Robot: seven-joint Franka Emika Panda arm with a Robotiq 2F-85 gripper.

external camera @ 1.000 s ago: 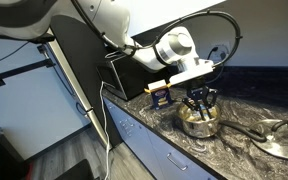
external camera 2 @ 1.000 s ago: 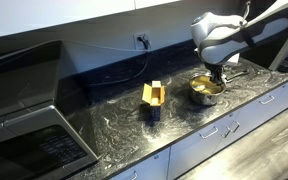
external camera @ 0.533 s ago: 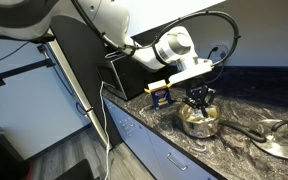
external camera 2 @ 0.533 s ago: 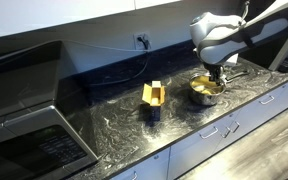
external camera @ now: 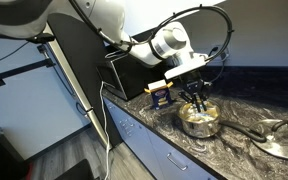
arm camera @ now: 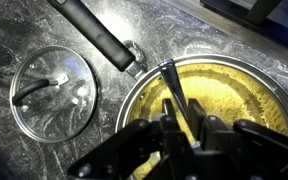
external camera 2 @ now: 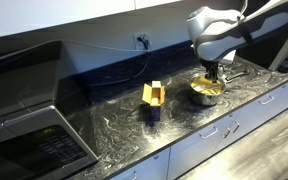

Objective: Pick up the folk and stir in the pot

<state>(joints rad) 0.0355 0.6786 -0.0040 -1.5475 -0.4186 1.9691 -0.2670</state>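
Observation:
The pot [arm camera: 209, 90] is a shiny steel saucepan with a pale yellow inside and a long dark handle [arm camera: 96, 33]. It stands on the dark marbled counter in both exterior views [external camera: 198, 122] [external camera 2: 206, 91]. My gripper [arm camera: 180, 135] hangs straight above the pot, slightly open by the fork [arm camera: 175, 95], whose dark thin shaft reaches down into the pot. In the exterior views the gripper [external camera: 195, 97] [external camera 2: 211, 72] sits just over the pot's rim.
A flat round glass lid [arm camera: 52, 90] lies on the counter beside the pot, also in an exterior view [external camera: 281, 137]. A yellow and blue box [external camera 2: 152, 97] [external camera: 160, 95] stands further along the counter. A dark appliance [external camera 2: 34, 125] is at the counter's end.
My gripper has risen a little above the pot and shifted slightly, with the fork leaning on the pot's rim. The pot has not moved.

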